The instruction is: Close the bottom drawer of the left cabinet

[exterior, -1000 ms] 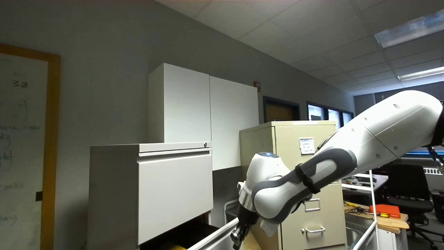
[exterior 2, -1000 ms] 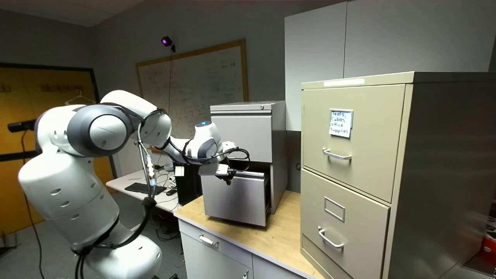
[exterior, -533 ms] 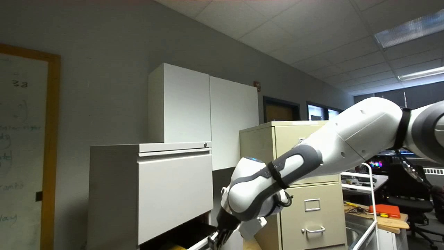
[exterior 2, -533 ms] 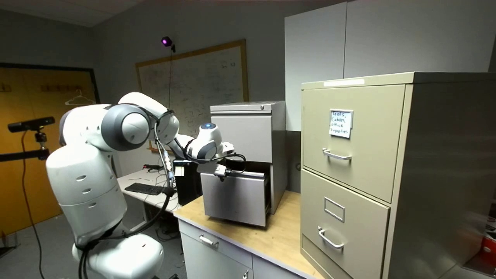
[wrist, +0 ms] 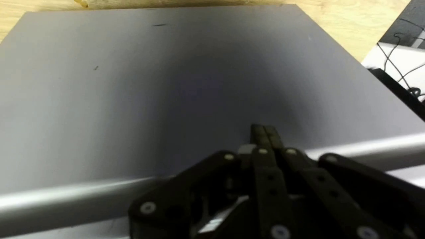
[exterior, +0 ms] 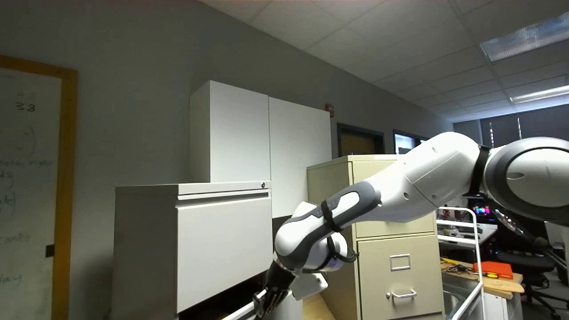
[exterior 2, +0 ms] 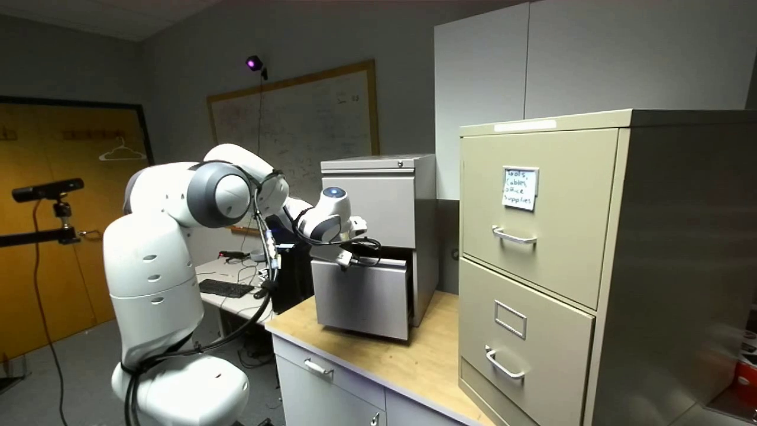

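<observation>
The left cabinet [exterior 2: 427, 236] is a light-grey filing cabinet; it also shows in an exterior view [exterior: 146, 249]. Its bottom drawer [exterior 2: 361, 305] stands partly open below the shut upper drawer [exterior 2: 369, 210]. The bottom drawer's pale rim shows in an exterior view [exterior: 240, 314], and its grey front [wrist: 66, 83] fills most of the wrist view. My gripper [wrist: 264, 127] is shut and empty, its two fingertips pressed together. It points down at the drawer front near the top rim. Whether the tips touch the front cannot be told. In an exterior view the gripper [exterior 2: 345, 266] is small and dark.
A beige filing cabinet [exterior 2: 526, 284] stands beside the grey one on the wooden countertop [exterior 2: 437, 361]. A white two-door cupboard [exterior: 238, 133] is on the wall behind. A desk with a keyboard [exterior 2: 225, 288] lies on the far side. Cables loop around the arm's wrist.
The arm has reached forward toward the cabinet, and the gripper has moved in against or close to the drawer front. The bottom drawer has slid inward slightly. The gripper stays shut.
</observation>
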`<action>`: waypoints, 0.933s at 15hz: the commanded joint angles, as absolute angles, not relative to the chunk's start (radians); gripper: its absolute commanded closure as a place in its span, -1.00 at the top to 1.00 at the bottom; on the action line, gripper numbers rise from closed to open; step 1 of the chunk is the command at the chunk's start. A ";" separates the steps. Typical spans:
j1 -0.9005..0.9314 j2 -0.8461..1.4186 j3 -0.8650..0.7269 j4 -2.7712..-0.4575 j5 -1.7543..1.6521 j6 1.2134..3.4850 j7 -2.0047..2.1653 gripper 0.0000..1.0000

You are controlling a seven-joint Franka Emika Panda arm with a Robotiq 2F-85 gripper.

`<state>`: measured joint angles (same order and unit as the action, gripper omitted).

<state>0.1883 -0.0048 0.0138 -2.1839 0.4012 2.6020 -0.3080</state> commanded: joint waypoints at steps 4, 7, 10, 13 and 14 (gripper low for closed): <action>0.141 0.144 0.082 -1.950 0.443 2.590 -0.303 -1.00; 0.133 0.212 0.113 -1.839 0.425 2.582 -0.275 -1.00; 0.126 0.272 0.137 -1.761 0.411 2.576 -0.264 -1.00; 0.124 0.336 0.155 -1.689 0.392 2.584 -0.254 -1.00; 0.123 0.359 0.160 -1.662 0.385 2.584 -0.250 -1.00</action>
